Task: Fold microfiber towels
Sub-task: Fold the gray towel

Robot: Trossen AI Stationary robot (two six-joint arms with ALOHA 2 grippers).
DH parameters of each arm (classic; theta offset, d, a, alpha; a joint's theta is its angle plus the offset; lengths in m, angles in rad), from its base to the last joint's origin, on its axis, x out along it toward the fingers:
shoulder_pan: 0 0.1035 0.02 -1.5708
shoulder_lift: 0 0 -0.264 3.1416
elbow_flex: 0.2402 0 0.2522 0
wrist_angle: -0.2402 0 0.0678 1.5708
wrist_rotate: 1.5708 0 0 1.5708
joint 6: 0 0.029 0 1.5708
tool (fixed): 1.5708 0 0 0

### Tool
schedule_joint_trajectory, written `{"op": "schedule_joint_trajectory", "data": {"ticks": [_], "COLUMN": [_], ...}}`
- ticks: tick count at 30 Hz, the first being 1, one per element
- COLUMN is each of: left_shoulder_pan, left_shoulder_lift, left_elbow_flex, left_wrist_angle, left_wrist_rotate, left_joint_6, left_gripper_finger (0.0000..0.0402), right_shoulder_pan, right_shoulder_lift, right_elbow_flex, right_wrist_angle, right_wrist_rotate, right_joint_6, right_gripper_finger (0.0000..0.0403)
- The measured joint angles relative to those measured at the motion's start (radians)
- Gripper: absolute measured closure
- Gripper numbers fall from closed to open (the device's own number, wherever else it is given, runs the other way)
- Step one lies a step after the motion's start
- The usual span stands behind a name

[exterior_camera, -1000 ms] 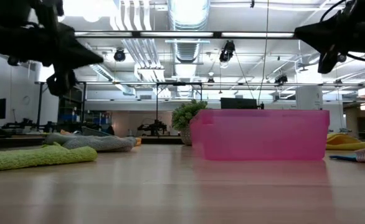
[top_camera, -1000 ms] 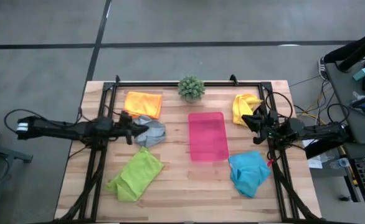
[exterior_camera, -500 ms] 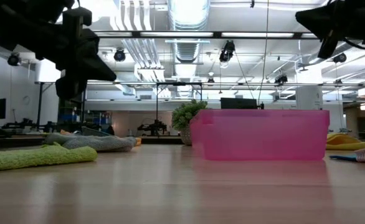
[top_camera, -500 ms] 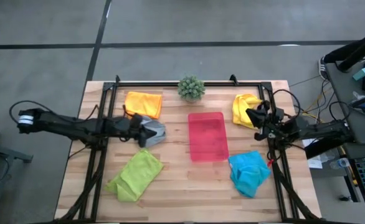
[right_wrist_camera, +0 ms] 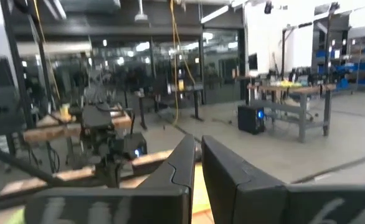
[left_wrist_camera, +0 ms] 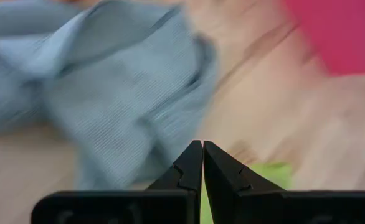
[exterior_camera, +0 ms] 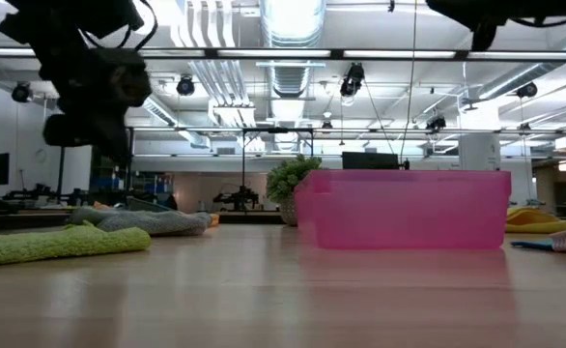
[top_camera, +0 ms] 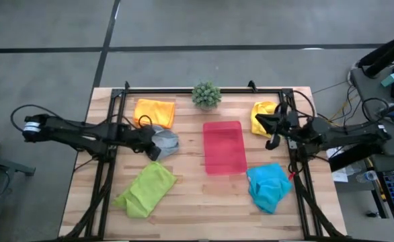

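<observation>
Five towels lie loose on the wooden table: orange point(top_camera: 154, 111) at the far left, grey point(top_camera: 166, 141) crumpled beside it, lime green point(top_camera: 146, 189) at the near left, yellow point(top_camera: 263, 115) at the far right, turquoise point(top_camera: 269, 186) at the near right. My left gripper point(top_camera: 154, 149) is shut and points steeply down above the grey towel's point(left_wrist_camera: 108, 93) near edge, well clear of it in the low view point(exterior_camera: 90, 135). My right gripper point(top_camera: 259, 121) is shut, roughly level, high above the yellow towel's near edge point(right_wrist_camera: 197, 152).
A pink tray point(top_camera: 224, 146) stands mid-table between the arms, a small potted plant point(top_camera: 206, 95) behind it at the far edge. A black frame point(top_camera: 183, 89) runs along the table's far edge and sides. Bare wood lies along the near edge.
My left gripper has tipped from nearly level to steeply down over the grey towel, shifting slightly toward the table's near edge. My right gripper has risen and come a little toward the table's middle, staying shut. No towel has moved.
</observation>
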Motion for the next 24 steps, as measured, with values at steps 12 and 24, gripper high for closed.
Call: {"op": "schedule_joint_trajectory", "data": {"ticks": [12,24], "left_shoulder_pan": [0.002,0.002], "left_shoulder_lift": [0.008,-0.017], "left_elbow_flex": [-0.046,-0.046], "left_wrist_angle": [-0.067,-0.061], "left_wrist_rotate": [-0.036,-0.175], "left_joint_6": [0.066,0.164], "left_gripper_finger": [0.0402,0.0401], "right_shoulder_pan": [-0.006,-0.092], "right_shoulder_lift": [0.290,0.634], "right_elbow_flex": [0.220,0.511], "right_wrist_angle": [-0.059,-0.120], "right_wrist_rotate": [-0.091,-0.292], "right_joint_6": [-0.002,-0.045], "right_gripper_finger": [0.0380,0.0380]}}
